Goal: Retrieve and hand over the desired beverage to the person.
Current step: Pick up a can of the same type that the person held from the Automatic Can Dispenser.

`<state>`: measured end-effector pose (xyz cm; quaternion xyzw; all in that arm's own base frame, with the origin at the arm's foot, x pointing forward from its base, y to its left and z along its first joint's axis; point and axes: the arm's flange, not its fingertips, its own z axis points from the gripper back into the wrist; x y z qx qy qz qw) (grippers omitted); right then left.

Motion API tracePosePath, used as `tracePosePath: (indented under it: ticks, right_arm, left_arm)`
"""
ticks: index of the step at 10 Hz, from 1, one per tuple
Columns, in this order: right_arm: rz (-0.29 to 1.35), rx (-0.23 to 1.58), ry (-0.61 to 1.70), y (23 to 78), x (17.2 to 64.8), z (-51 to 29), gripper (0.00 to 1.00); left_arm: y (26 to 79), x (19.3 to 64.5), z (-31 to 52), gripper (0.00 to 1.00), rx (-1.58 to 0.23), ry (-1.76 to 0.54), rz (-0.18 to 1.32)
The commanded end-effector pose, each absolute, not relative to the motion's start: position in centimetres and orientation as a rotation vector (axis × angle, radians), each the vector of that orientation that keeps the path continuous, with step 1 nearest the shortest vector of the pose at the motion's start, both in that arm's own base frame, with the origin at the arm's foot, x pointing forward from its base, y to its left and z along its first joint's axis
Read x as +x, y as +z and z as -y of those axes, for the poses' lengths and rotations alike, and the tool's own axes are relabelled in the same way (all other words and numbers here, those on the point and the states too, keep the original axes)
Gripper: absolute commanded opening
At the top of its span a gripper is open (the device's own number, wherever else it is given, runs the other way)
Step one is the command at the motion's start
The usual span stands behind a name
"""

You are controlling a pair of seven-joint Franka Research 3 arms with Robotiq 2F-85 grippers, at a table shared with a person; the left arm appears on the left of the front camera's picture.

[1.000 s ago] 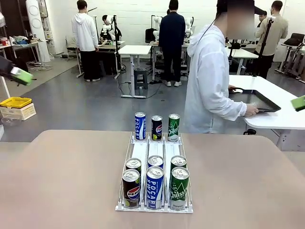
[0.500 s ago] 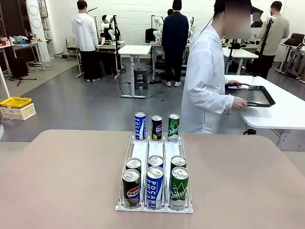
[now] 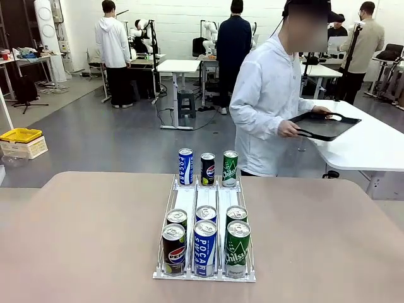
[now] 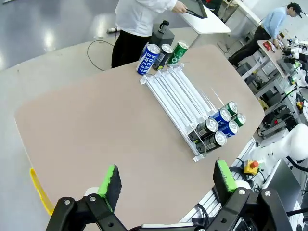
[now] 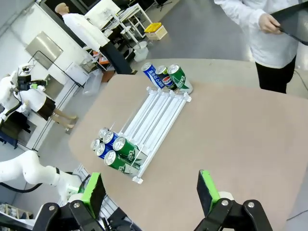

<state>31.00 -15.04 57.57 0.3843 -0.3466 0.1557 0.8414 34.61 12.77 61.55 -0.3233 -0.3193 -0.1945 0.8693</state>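
Rack [image 3: 206, 197] mid-table; six cans [image 3: 205, 238] crowd near end, likely fed toward robot; three sample cans [image 3: 207, 168] at far edge, facing person [image 3: 265, 107] carrying tray [image 3: 325, 125]; left gripper [image 4: 166, 178], right gripper [image 5: 150, 188] spread wide, empty

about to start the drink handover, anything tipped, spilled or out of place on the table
Nothing stands out. All nine cans stand upright: six at the near end of the white rack, three at its far end, none visibly dented. The table shows no spill. The left gripper and right gripper hang open above it.
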Motion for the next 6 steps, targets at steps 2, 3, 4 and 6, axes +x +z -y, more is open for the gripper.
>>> tracePosePath:
  ticks: [2, 3, 4, 6]
  right_arm:
    - [0.745, 0.819, 0.349, 57.74, 31.21, 15.28, 1.0]
    - [0.745, 0.819, 0.349, 57.74, 31.21, 15.28, 1.0]
    - [0.745, 0.819, 0.349, 57.74, 31.21, 15.28, 1.0]
    - [0.745, 0.819, 0.349, 57.74, 31.21, 15.28, 1.0]
  left_arm:
    - [61.51, 34.65, -13.16, 1.0, -0.689, -0.425, 0.684]
    - [61.51, 34.65, -13.16, 1.0, -0.689, -0.425, 0.684]
    - [61.51, 34.65, -13.16, 1.0, -0.689, -0.425, 0.684]
    - [61.51, 34.65, -13.16, 1.0, -0.689, -0.425, 0.684]
